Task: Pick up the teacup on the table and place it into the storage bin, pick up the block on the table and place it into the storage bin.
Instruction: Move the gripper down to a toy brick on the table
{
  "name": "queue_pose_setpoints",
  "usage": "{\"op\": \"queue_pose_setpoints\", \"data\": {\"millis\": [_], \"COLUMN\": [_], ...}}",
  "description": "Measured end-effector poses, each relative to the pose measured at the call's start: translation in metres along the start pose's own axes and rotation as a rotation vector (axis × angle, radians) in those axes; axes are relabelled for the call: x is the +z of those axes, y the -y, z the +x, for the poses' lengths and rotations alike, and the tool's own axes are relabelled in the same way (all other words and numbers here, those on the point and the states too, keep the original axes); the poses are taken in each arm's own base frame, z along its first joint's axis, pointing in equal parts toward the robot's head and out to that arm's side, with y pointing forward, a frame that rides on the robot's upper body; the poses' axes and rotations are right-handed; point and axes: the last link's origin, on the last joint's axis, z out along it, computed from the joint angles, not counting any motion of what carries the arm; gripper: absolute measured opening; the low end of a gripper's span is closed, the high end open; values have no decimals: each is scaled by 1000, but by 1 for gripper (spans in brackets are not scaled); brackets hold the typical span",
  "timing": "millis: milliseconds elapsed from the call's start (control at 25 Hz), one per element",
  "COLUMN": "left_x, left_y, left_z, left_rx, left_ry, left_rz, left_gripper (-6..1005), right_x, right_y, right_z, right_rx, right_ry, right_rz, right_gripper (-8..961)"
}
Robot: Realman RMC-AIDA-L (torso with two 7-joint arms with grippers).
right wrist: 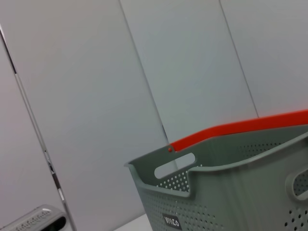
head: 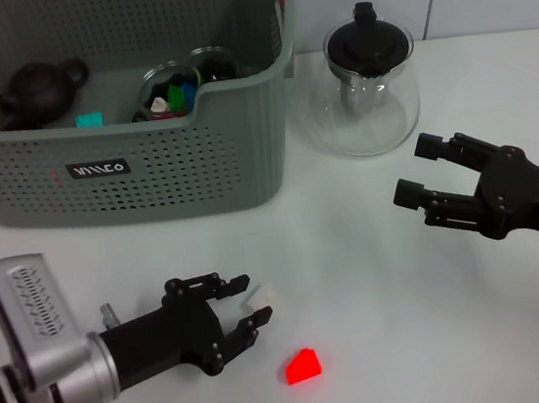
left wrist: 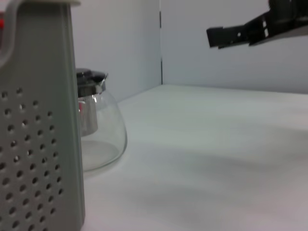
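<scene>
The left gripper (head: 242, 313) is low over the table (head: 387, 276), and its fingers are part open around a small white block (head: 259, 301); the red block (head: 303, 364) lies just beside it on the table. The right gripper (head: 418, 171) hovers near the glass teapot (head: 369, 86) with its fingers apart and empty. The storage bin (head: 137, 164) stands behind and holds a dark teapot (head: 39, 90) and small coloured items.

left tool (head: 247, 314): hides a small part of a white object | storage bin (head: 148, 177): cropped top and left | bin contents: partly hidden
</scene>
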Motion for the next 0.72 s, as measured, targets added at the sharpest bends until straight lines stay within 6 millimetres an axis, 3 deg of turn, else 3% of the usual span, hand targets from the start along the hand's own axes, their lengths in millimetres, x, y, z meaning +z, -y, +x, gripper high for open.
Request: {"op": "queue_pose_setpoints", "data": {"millis": [320,720], "left_x": [13,15], "left_y": [5,5], "left_z": [-2,-3], "left_rx": [0,-3], "left_ry": [47,55], "left_rz": [19,21], "left_gripper": [416,402], "right_x": [0,-2], "right_y": [0,2], "right_z": [-1,-1], "right_rx": [-1,-3], "right_ry": [1,3], "right_rz": [1,8], "right_gripper": [945,945]}}
